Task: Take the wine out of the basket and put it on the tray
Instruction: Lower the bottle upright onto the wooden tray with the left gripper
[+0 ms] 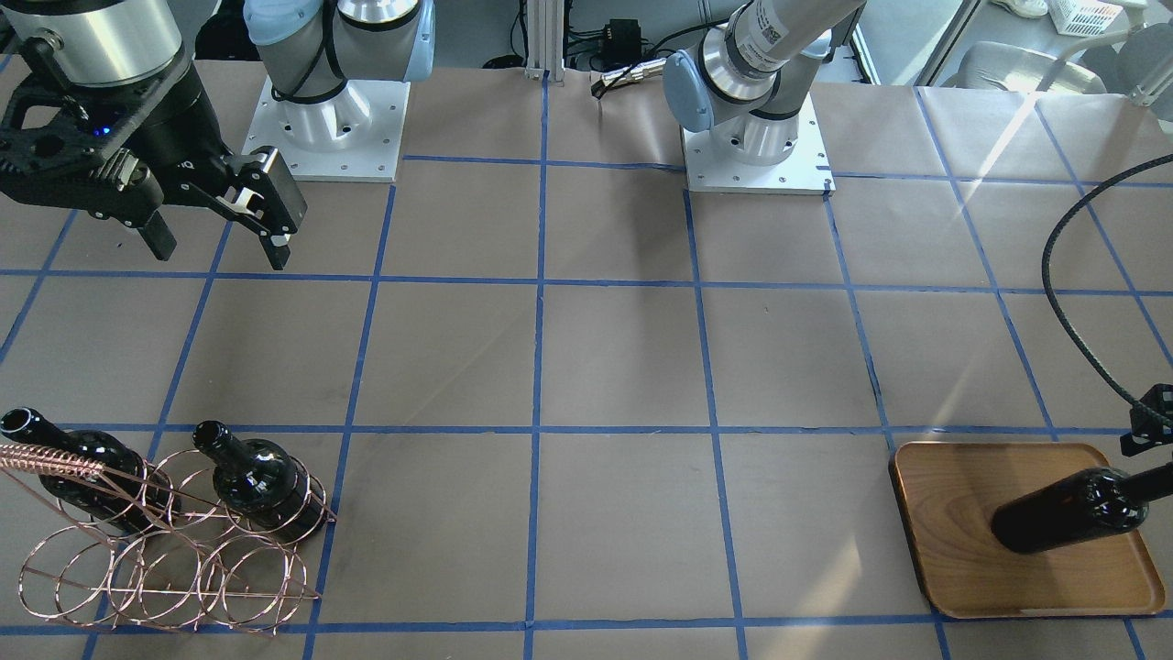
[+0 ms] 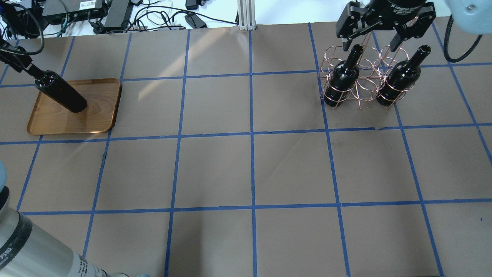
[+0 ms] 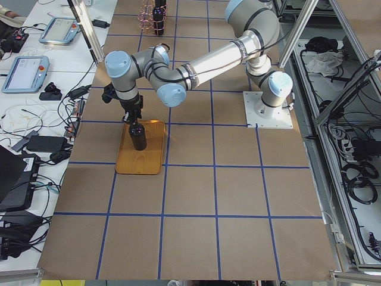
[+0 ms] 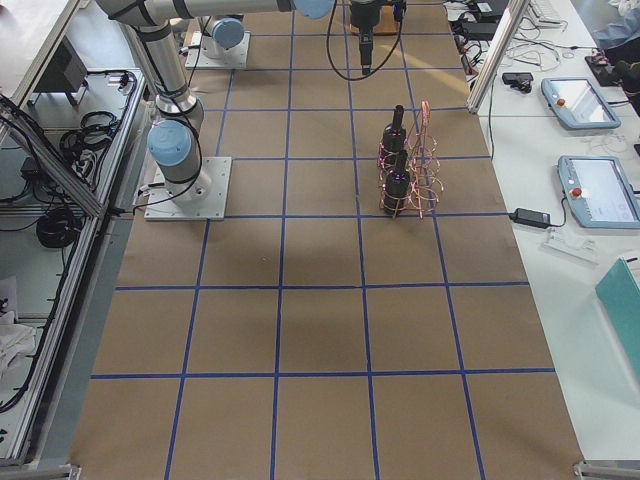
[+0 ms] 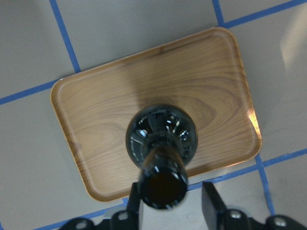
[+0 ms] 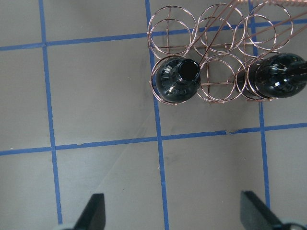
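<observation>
Glossy black wine bottle (image 5: 163, 134) on brown wooden tray (image 5: 96, 110), left gripper (image 5: 170, 209) slack round its neck; right gripper (image 1: 223, 252) gapes near copper wire basket (image 1: 169, 550). Likely heavy, slick glass: grip necks.

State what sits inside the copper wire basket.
Two upright black bottles, in the end rings of one row; the other rings are empty. What lies beneath each bottle is covered.
</observation>
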Robot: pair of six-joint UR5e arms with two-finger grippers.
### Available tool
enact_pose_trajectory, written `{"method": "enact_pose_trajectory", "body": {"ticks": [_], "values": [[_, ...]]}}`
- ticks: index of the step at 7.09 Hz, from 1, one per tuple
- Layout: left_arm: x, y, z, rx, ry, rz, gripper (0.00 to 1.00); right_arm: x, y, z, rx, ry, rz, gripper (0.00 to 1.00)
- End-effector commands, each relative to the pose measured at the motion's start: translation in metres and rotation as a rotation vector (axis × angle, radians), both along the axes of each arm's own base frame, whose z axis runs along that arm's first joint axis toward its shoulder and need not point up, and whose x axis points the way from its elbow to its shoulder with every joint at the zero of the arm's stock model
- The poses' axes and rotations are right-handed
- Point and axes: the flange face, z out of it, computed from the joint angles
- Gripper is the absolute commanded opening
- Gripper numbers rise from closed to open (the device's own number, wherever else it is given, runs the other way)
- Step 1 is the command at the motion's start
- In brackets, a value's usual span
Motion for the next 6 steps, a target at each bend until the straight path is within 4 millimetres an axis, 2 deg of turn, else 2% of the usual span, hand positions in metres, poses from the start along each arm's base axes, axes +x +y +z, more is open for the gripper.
{"method": "enact_pose_trajectory", "body": {"ticks": [1,3,4,5,6], "values": [[-0.006,0.010,0.013,-0.001,-0.009,0.007,1.00,0.000,0.000,0.000,0.001,0.001,-0.001,1.00],[-0.018,0.032,0.035,0.050,-0.060,0.018,1.00,0.001,0.000,0.000,-0.001,0.000,0.001,1.00],[-0.028,0.050,0.062,0.060,-0.065,0.033,1.00,0.001,0.000,0.000,-0.001,0.000,0.001,1.00],[-0.041,0.066,0.089,0.035,-0.068,0.132,1.00,0.000,0.000,0.000,-0.001,0.002,-0.001,1.00],[-0.073,0.079,0.107,0.013,-0.028,0.203,1.00,0.000,0.000,0.000,-0.001,0.000,0.000,1.00]]}}
